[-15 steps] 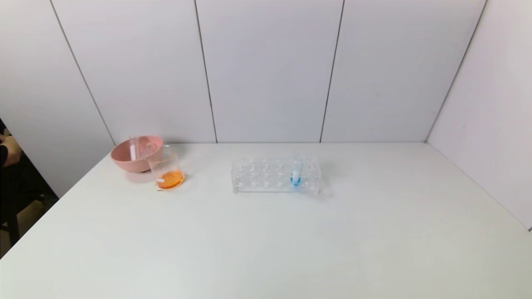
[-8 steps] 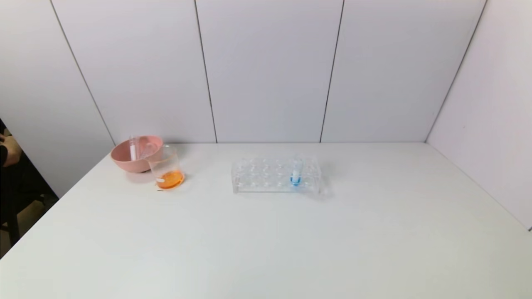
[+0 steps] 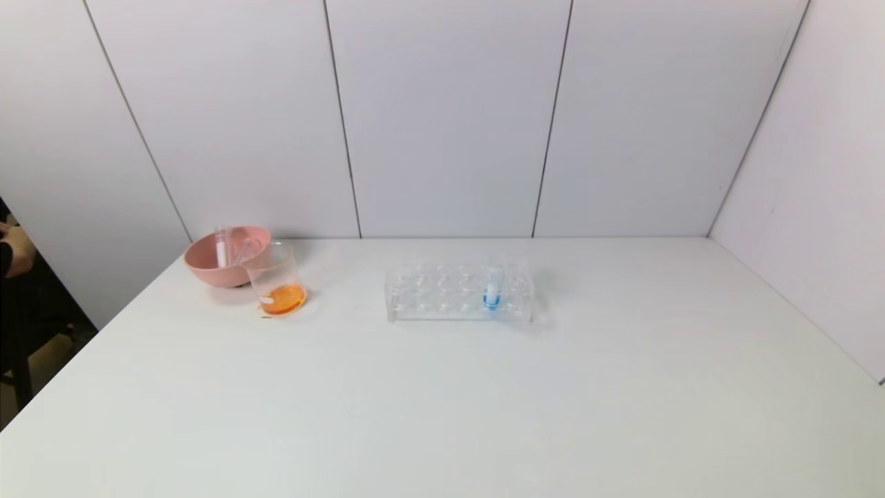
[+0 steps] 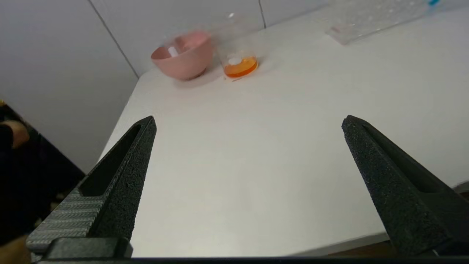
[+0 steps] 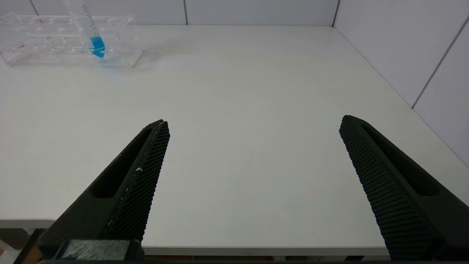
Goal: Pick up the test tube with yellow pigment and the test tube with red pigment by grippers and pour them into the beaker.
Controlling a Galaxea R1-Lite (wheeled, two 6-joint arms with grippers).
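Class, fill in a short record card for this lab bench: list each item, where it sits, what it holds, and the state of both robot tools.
beaker: upright in front of the pink bowl, orange liquid at its bottom
pink bowl: far left of the table, two clear tubes lying inside
tube rack: table centre, one blue-liquid tube standing in it
left tool: open, holding nothing, near the table's front edge
right tool: open, holding nothing, near the table's front edge
pouring: appears done
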